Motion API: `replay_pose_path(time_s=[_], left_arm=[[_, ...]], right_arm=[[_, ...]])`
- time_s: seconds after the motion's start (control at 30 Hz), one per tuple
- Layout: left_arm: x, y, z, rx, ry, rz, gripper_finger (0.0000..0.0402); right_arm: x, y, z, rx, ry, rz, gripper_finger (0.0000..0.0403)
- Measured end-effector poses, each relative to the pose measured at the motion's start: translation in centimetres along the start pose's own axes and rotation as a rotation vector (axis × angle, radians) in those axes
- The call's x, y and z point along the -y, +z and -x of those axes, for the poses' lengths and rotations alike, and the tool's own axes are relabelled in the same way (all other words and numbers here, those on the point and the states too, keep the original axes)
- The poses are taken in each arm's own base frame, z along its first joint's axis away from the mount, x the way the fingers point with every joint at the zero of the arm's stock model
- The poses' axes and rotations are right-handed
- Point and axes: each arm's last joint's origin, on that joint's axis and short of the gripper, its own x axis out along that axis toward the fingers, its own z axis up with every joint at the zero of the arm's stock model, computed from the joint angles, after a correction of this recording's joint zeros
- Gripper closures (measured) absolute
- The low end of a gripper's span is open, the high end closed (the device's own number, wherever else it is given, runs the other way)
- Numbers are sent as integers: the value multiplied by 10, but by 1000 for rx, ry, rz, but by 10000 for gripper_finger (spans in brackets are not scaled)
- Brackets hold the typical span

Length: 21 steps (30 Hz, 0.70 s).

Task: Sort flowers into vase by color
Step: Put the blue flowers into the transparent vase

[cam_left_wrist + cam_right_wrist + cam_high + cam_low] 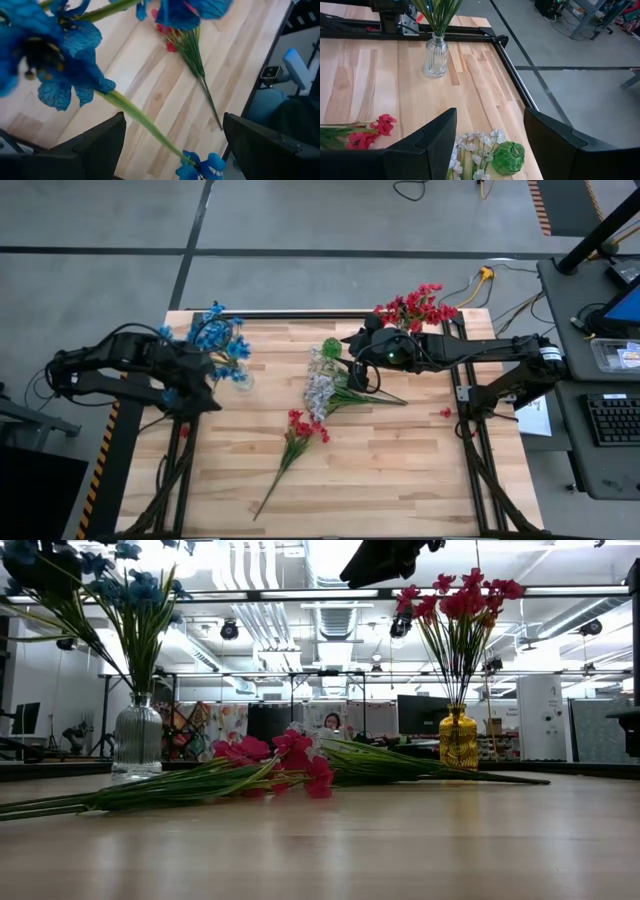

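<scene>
Plainly the white flowers [476, 150] lie beside the green vase [508, 157], just ahead of the right gripper [490, 145], whose spread fingers grasp nothing. Light, floppy, snag-prone sprays: pinch the stiffer stems. The left gripper [172, 150] hovers released among blue flowers [55, 60].

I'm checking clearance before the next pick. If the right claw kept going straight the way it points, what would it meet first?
Most likely the white flowers lying on the table, right beside the green vase. Both sit between the open right claw fingers in its wrist view; depth is unclear, so the vase could come first.
</scene>
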Motion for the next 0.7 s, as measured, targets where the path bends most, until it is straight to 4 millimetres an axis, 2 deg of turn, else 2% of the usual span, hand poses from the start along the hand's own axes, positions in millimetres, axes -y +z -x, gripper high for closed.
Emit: replay_pose_path(time_s=[0.3,0.7], left_arm=[[4,6,-8,-48,9,77,82],[11,6,-13,-211,-122,96,82]], right_arm=[[0,-1,0,-12,1,5,179],[1,-1,3,-12,1,7,179]])
